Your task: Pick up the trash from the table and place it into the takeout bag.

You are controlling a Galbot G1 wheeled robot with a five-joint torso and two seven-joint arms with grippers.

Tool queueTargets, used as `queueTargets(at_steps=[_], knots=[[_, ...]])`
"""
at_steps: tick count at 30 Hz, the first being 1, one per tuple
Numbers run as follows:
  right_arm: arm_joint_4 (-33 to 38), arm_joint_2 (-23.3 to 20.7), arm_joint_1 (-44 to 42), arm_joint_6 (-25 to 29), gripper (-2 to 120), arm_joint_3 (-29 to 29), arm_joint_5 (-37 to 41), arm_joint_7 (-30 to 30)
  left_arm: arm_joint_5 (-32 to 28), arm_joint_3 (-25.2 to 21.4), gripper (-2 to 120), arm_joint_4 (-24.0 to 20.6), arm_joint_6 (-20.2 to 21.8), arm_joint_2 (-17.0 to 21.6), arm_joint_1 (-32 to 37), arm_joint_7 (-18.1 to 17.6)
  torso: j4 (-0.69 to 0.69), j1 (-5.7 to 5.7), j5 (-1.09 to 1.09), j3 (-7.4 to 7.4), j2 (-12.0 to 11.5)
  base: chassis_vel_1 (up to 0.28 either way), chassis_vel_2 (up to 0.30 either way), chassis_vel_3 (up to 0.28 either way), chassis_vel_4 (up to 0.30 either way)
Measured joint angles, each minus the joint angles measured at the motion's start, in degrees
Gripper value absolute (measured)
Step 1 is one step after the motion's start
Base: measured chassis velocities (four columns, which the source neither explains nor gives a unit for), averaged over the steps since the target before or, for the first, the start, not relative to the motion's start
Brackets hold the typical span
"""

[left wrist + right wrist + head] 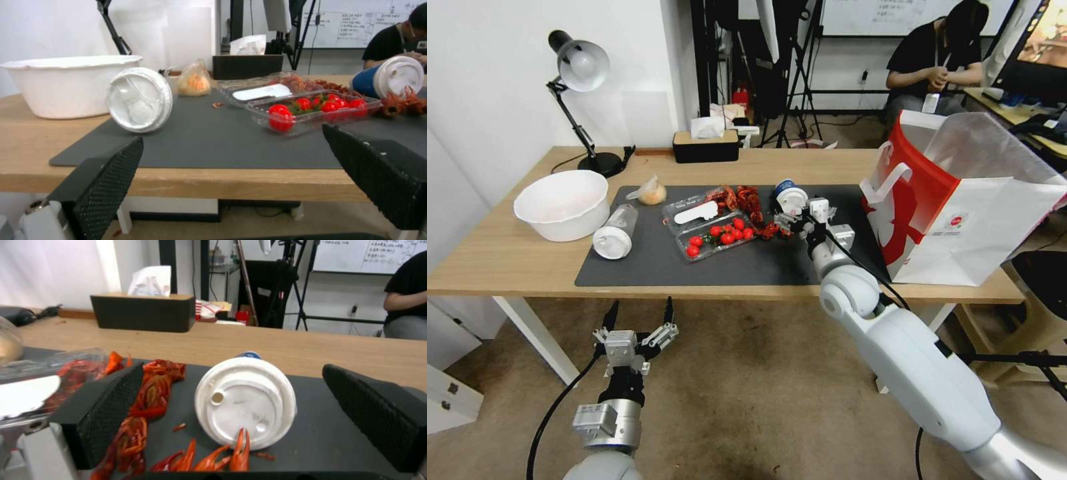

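While the cup (245, 403) is lying on its side on the mat (647, 267), lid facing the robot, the right gripper (796, 220) is hovering just at its 6 o'clock — fingers spread wide, holding nothing. Red crayfish shells (151, 396) are lying at the cup's 9 o'clock. The bag (960, 200) is standing at 3 o'clock. The left gripper (639, 320) is hovering in front of the table (500, 253) edge — wide open, empty.
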Motion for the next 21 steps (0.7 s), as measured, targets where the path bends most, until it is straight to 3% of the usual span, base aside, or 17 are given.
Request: queueTargets(at_steps=[21], knots=[[-12.3, 2.3, 10.6, -7.4, 100, -4.0, 5.3, -0.7, -0.3, -0.4, 100, 0.2, 0.1, 0.0, 0.2, 0.0, 0.0, 0.0, 0.0, 0.0, 0.0, 0.0, 0.0, 0.0, 0.0]])
